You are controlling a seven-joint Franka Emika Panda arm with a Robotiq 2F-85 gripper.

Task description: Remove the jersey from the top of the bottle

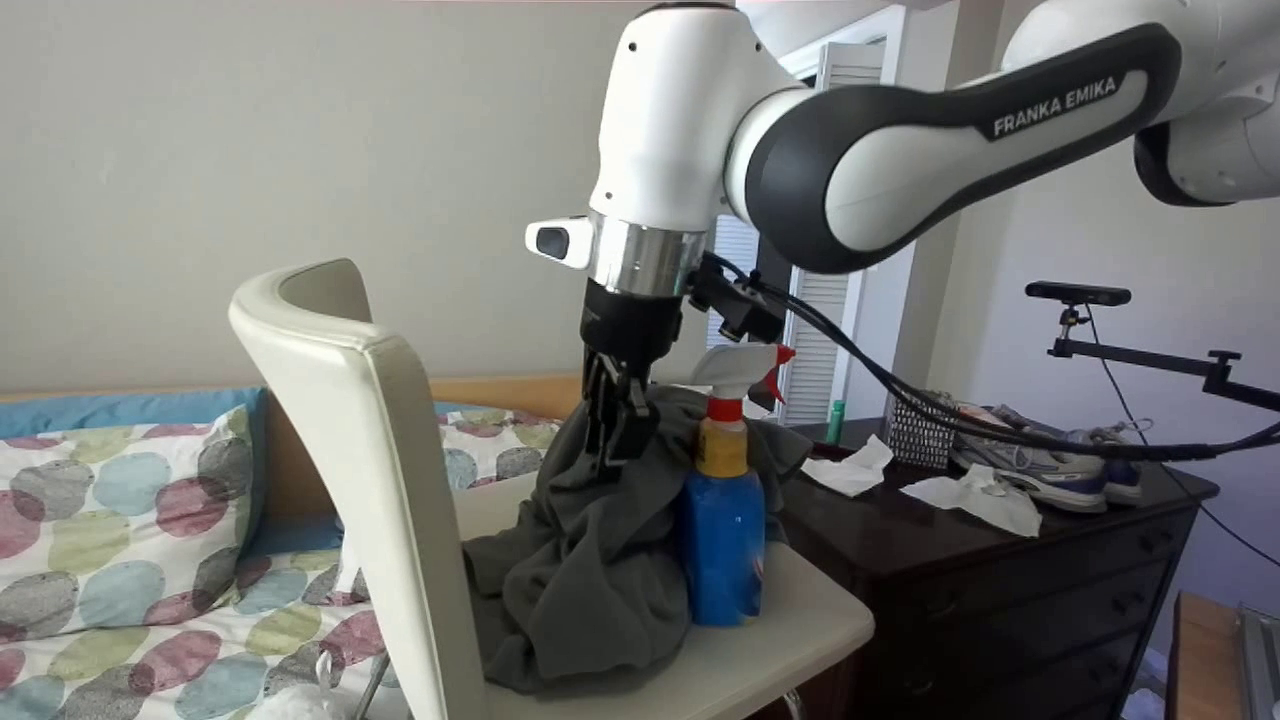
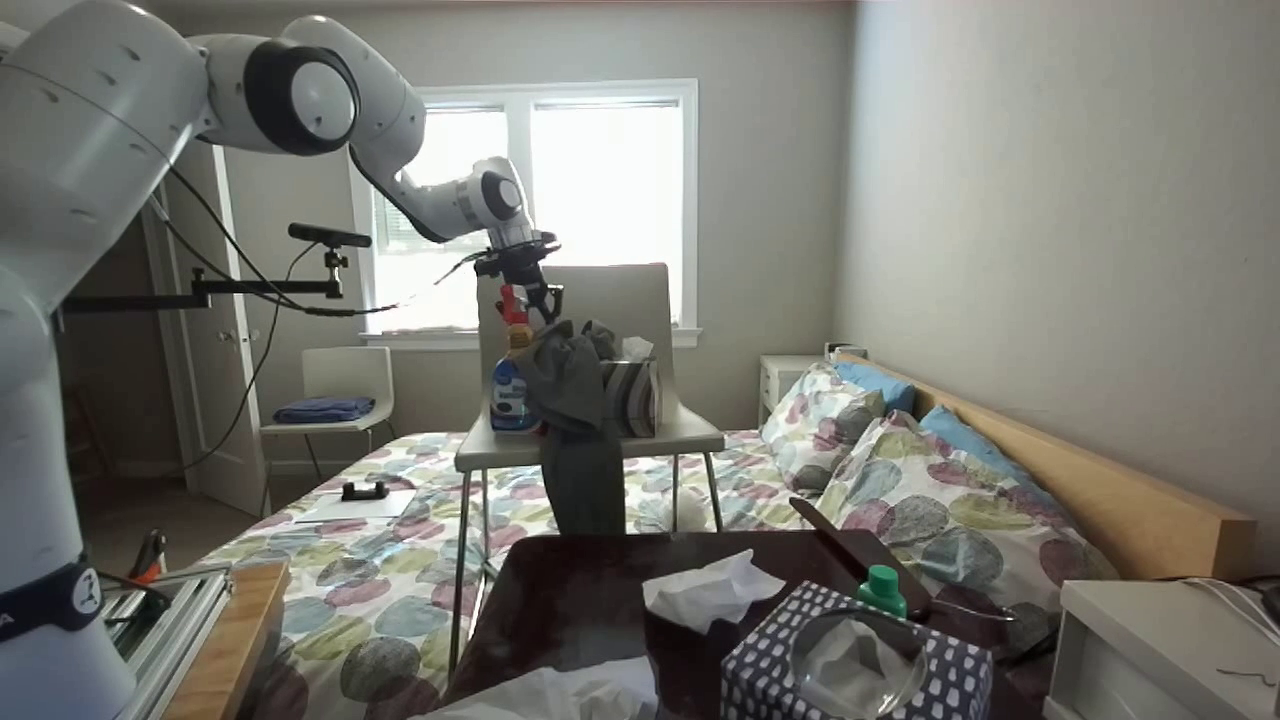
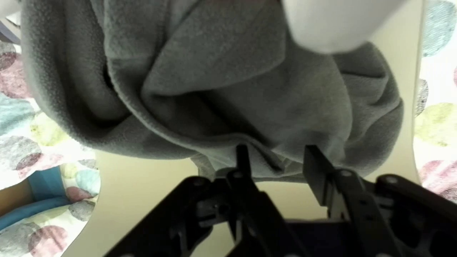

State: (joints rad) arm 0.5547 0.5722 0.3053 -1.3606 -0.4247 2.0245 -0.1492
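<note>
The jersey is a dark grey fleece cloth [image 1: 600,580], heaped on a chair behind and beside the bottle. In an exterior view the cloth [image 2: 570,385] lies against the bottle's side and hangs over the seat edge. The bottle [image 1: 725,545] is an upright blue spray bottle with a red and white head; its label faces an exterior view [image 2: 510,398]. Its blurred white head [image 3: 328,25] tops the wrist view. My gripper [image 1: 618,455] points down at the cloth, beside the spray head. In the wrist view the gripper's fingers [image 3: 276,153] are apart, over the cloth's edge, with no cloth clearly pinched.
The cream chair's tall backrest [image 1: 400,520] stands close to the gripper. A striped tissue box [image 2: 640,400] stands on the seat, partly covered by the cloth. A dark dresser [image 1: 900,535] with papers and shoes [image 1: 1050,470] is nearby. A bed [image 2: 370,600] lies behind.
</note>
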